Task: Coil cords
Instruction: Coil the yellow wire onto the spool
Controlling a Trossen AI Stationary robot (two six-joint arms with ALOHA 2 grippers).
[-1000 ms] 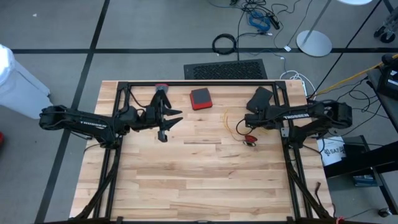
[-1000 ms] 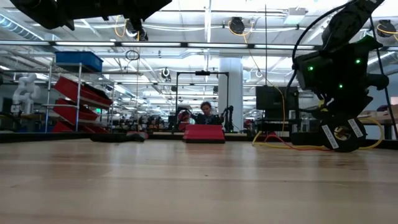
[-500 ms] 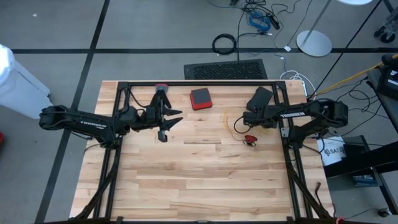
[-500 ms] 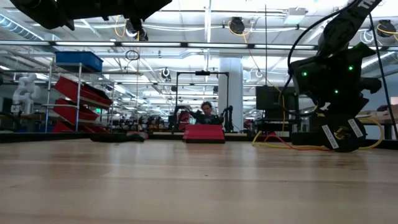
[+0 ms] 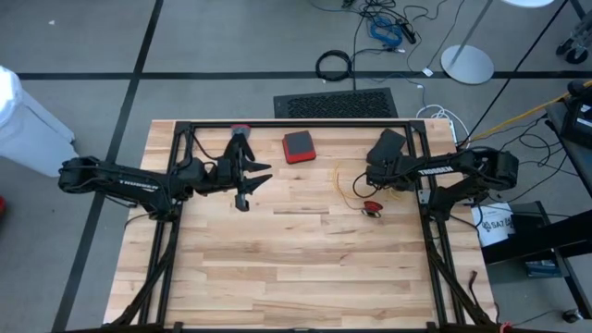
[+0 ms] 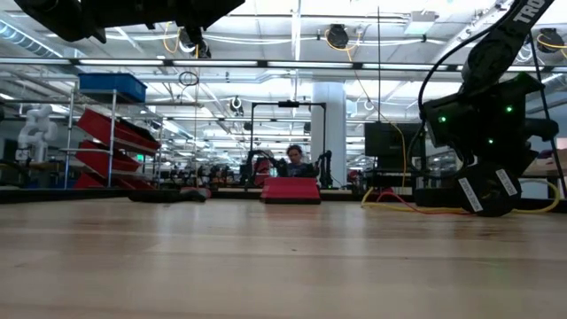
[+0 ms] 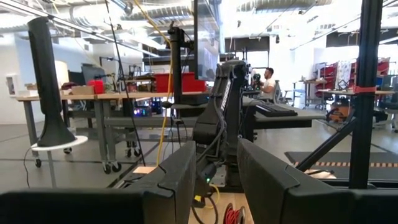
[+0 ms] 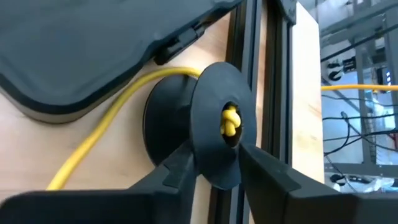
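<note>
The right gripper (image 5: pixel 374 174) is sitting at the right of centre in the high view, its two dark fingers (image 8: pixel 180 163) closing on a black round plastic spool (image 8: pixel 211 124) beside the black metal frame rail (image 8: pixel 261 74) in the right wrist view. The long thin yellow cord (image 8: pixel 106 140) is running off the spool's hub toward the lower left of that view, and its knotted end (image 8: pixel 230 121) is poking out through the spool's centre hole. In the high view the yellow cord (image 5: pixel 350 188) is looping on the light wooden table (image 5: pixel 296 259) just left of and below the right gripper, with the small red-tipped piece (image 5: pixel 372 206) lying just below the gripper; whether they are touching is too small to tell. In the low view the right arm's wrist (image 6: pixel 483 115) is hanging at the right and the spool is plainly showing below it. The short black cord is not making itself out anywhere. The left gripper (image 5: pixel 248 179) is waiting at the upper left of centre in the high view, fingers (image 7: pixel 186 174) standing apart and holding nothing. A red flat square box (image 5: pixel 298 146) is resting near the table's top edge, between the grippers.
</note>
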